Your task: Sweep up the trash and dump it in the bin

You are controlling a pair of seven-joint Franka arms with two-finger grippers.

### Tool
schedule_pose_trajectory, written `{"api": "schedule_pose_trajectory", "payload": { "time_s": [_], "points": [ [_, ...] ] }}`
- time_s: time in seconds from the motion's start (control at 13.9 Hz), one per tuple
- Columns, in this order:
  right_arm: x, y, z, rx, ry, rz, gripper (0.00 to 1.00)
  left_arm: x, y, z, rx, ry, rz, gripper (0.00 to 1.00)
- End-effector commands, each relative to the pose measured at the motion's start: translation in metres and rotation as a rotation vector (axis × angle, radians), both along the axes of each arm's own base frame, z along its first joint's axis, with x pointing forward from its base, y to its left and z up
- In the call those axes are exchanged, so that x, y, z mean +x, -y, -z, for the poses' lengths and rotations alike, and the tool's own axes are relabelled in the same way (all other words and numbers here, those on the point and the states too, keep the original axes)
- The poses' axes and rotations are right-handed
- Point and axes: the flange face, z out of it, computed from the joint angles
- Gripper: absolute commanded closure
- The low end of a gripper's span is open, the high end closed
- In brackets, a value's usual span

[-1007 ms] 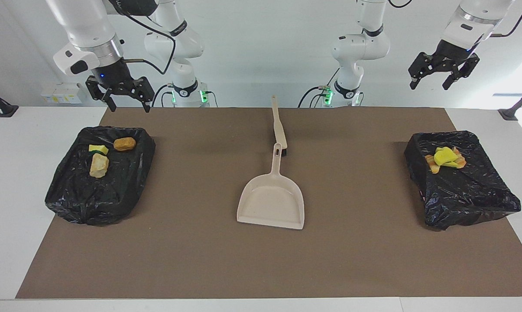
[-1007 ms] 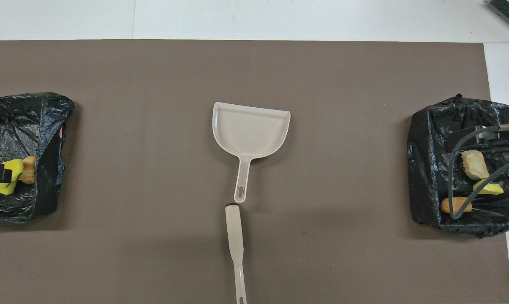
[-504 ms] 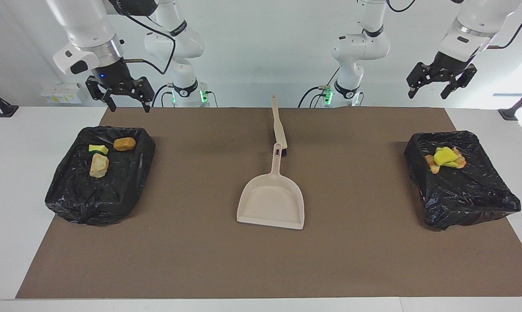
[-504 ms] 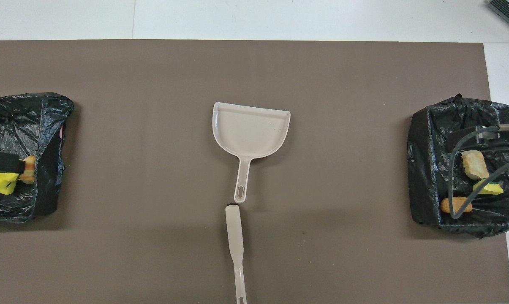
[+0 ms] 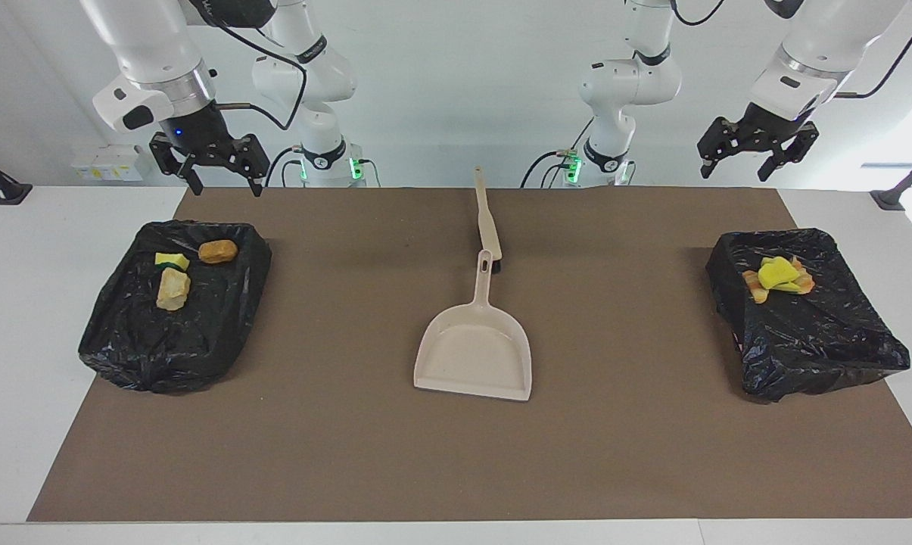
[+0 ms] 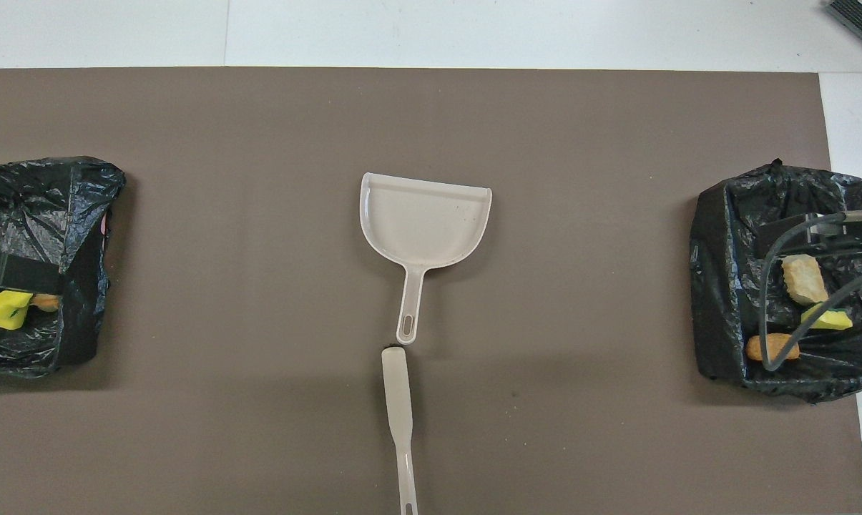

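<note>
I count two bins (image 5: 175, 303) (image 5: 804, 314), one dustpan (image 5: 474, 352), one brush (image 5: 488, 219); left end effector (image 5: 754, 155) and right end effector (image 5: 210, 172) both spread wide, empty.

beige dustpan (image 5: 474, 351), black bins (image 5: 175, 303), perhaps yellow trash (image 5: 776, 273)

Overhead view: bin (image 6: 80, 236) at left arm's end cut off by frame edge; a dark gripper part covers some of its trash pile (image 6: 5, 309), piece count indeterminate. Bin (image 6: 717, 272) at right arm's end also cropped, cable (image 6: 774, 286) crossing its scraps. Brush (image 6: 400, 415) handle runs out of frame; bristles not visible.
</note>
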Motion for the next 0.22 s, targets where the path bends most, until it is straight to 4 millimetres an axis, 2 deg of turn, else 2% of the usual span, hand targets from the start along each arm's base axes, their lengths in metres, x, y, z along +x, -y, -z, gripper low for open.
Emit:
{"api": "schedule_pose_trajectory", "payload": {
  "time_s": [0.0,0.14],
  "points": [
    [-0.0076,0.0021,-0.0008,0.015,-0.006,0.029,0.00,-0.0075,-0.0039,-0.0018,-0.004,0.000,-0.003,0.00],
    [-0.0078,0.0013,0.0001,0.015,-0.009,0.026,0.00,-0.0063,-0.0046,-0.0051,-0.004,0.012,-0.003,0.00]
  ]
}}
